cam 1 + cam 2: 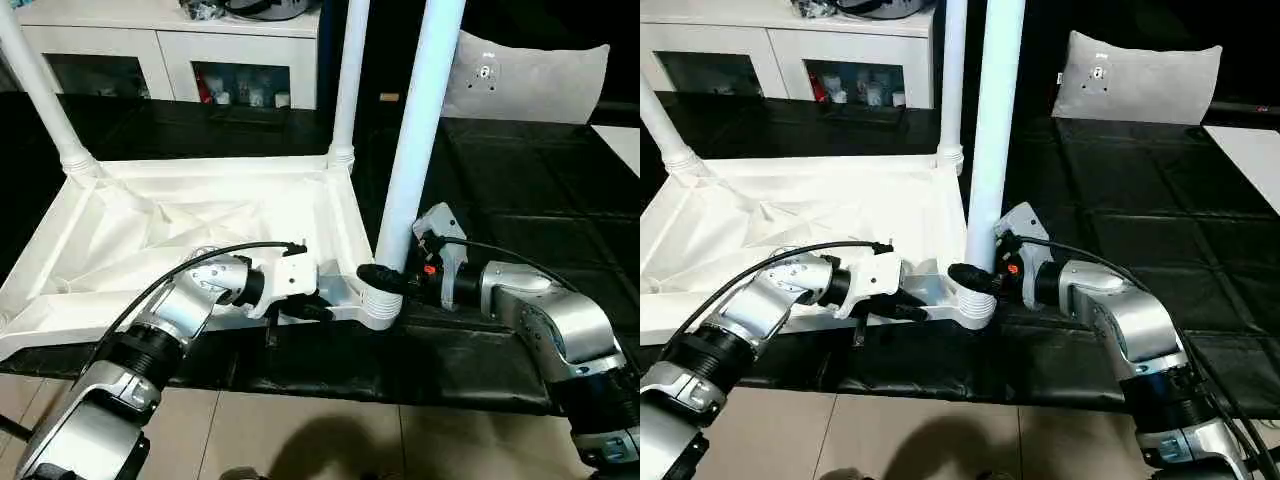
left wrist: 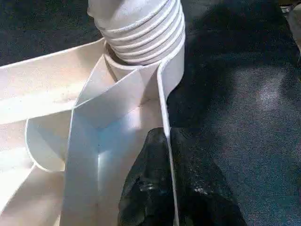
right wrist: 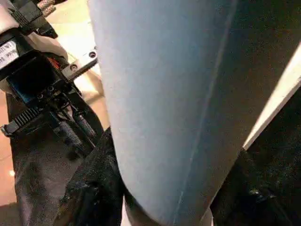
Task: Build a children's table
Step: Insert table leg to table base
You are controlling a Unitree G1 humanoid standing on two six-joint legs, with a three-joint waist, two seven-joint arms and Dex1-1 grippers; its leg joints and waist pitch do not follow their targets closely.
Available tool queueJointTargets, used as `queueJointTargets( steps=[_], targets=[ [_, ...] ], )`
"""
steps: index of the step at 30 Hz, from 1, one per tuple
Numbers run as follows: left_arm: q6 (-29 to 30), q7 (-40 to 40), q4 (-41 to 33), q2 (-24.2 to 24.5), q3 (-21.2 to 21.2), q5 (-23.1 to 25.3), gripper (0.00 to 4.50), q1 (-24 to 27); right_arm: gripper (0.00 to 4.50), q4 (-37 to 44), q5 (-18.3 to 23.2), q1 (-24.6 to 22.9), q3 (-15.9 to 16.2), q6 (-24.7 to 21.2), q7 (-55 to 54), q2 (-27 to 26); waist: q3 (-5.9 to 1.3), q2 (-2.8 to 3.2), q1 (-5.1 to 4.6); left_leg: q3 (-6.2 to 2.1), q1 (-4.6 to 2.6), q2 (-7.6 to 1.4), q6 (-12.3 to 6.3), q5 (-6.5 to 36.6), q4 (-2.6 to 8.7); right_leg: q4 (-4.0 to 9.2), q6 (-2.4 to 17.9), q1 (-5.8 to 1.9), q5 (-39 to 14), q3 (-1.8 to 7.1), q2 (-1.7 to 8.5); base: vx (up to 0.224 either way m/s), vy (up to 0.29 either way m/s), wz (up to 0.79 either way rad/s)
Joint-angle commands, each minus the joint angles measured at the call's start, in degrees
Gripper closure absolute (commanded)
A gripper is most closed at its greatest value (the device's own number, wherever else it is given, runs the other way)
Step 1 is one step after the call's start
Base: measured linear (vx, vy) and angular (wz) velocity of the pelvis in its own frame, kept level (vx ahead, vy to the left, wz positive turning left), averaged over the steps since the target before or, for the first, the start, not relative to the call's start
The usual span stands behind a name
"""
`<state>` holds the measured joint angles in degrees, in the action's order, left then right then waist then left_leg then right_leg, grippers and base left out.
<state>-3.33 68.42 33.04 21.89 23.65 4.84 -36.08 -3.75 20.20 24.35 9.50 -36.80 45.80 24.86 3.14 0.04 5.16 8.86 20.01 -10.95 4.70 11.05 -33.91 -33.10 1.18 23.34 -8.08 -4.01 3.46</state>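
On the black-covered work table (image 1: pixel 520 200) lies the white tabletop (image 1: pixel 150 235), underside up, three legs standing in its corners. No writing is readable. Reaching in low, the left gripper (image 1: pixel 318 305) pinches the tabletop's near rim, and the right gripper (image 1: pixel 380 278) clamps the near leg (image 1: pixel 415 150) just above its ribbed base.
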Motion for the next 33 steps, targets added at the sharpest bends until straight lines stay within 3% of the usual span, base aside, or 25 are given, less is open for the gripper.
queueJointTargets(
  steps=[1,4,13,14,16,17,18,23,24,26,31,33],
  targets=[
    [-1.19,1.38,0.63,-0.03,1.94,1.89,4.50,-0.90,2.60,-2.17,-1.12,-0.28,0.35,0.08,-0.52,-0.44,-3.84,-0.22,-0.14,0.10,-0.05,-1.61,-0.76,11.57,4.05,4.24,6.92,-3.01,-24.08,2.34,4.31,0.000,0.000,0.00],
    [-1.61,0.98,0.88,-0.07,1.73,1.85,4.50,-0.90,2.60,-3.75,-0.04,-0.42,-1.25,0.45,-1.54,-2.00,-3.67,-0.06,-0.23,0.08,-0.15,-1.50,-0.58,12.73,4.09,4.66,6.19,-2.84,-26.81,2.26,4.34,0.000,0.000,0.00],
    [-1.23,0.11,0.33,0.28,0.77,1.31,4.50,0.02,2.60,-4.55,3.00,-5.01,-6.60,3.13,-4.31,-5.60,-3.55,0.31,-0.19,-0.03,-0.14,-1.57,-0.56,13.45,4.29,4.67,6.40,-2.83,-25.73,2.25,4.33,0.000,0.000,0.00],
    [-1.27,-0.36,0.11,0.28,0.31,1.01,4.50,0.31,2.60,-4.71,3.19,-6.52,-8.13,4.85,-6.09,-7.23,-3.42,0.49,-0.25,-0.06,-0.23,-1.53,-0.42,14.54,4.36,4.94,6.18,-2.68,-27.18,2.18,4.41,0.000,0.000,0.00],
    [-1.37,-0.74,-0.02,0.23,-0.07,0.72,4.50,0.53,2.61,-4.70,3.56,-7.50,-9.19,5.83,-7.17,-8.43,-3.34,0.27,-0.43,-0.13,-0.29,-1.44,-0.34,15.81,4.41,5.21,5.51,-2.63,-29.38,1.99,4.35,0.000,0.000,0.00],
    [-1.26,-0.98,-0.11,0.13,-0.27,0.54,4.50,0.67,2.61,-4.23,3.69,-8.63,-9.51,7.08,-7.52,-9.21,-3.18,0.78,-0.55,-0.25,-0.45,-1.44,-0.28,16.66,4.51,5.45,5.08,-2.48,-30.78,1.90,4.30,0.000,0.000,0.00],
    [-1.17,-1.12,-0.18,0.08,-0.39,0.44,4.50,0.77,2.61,-3.85,3.72,-9.42,-9.66,7.95,-7.70,-9.73,-3.17,0.60,-0.59,-0.15,-0.51,-1.35,-0.34,17.33,4.40,5.72,4.49,-2.33,-31.92,1.90,4.31,0.000,0.000,0.00],
    [-0.86,-1.53,-0.39,-0.15,-0.41,0.41,4.50,1.04,2.61,-1.78,0.76,-13.04,-7.76,12.79,-8.45,-10.10,-3.06,0.53,-0.57,-0.32,-0.51,-1.39,-0.45,18.03,4.57,5.97,3.45,-2.18,-33.53,1.84,4.38,0.000,0.000,0.00],
    [-0.84,-1.51,-0.46,-0.13,-0.38,0.42,4.50,1.11,2.61,-1.51,0.39,-13.32,-7.58,13.25,-8.65,-10.13,-3.08,0.48,-0.66,-0.42,-0.24,-1.38,-0.54,17.76,4.69,5.79,3.50,-2.38,-33.16,1.80,4.35,0.000,0.000,0.00],
    [-0.80,-1.46,-0.66,-0.03,-0.24,0.52,4.50,1.34,2.61,-0.60,-2.81,-14.49,-5.56,16.62,-8.67,-9.29,-2.99,0.49,-0.67,-0.36,-0.46,-1.43,-0.65,18.44,4.66,5.97,3.43,-2.08,-33.81,1.90,4.45,0.000,0.000,0.00],
    [-0.83,-1.59,-0.70,0.11,-0.16,0.64,4.50,1.41,2.61,-1.18,-7.24,-15.29,-2.02,19.65,-8.25,-7.06,-2.75,0.40,-0.82,-0.41,-0.33,-1.32,-0.86,19.17,4.72,6.18,2.59,-2.03,-35.59,1.80,4.32,0.000,0.000,0.00],
    [-0.85,-1.52,-0.77,0.18,-0.12,0.72,4.50,1.44,2.61,-1.60,-8.32,-15.29,-0.89,19.96,-7.79,-6.37,-2.60,0.41,-0.98,-0.41,-0.58,-1.18,-0.90,20.37,4.59,6.57,1.96,-1.79,-37.96,1.67,4.36,0.000,0.000,0.00]
  ],
)
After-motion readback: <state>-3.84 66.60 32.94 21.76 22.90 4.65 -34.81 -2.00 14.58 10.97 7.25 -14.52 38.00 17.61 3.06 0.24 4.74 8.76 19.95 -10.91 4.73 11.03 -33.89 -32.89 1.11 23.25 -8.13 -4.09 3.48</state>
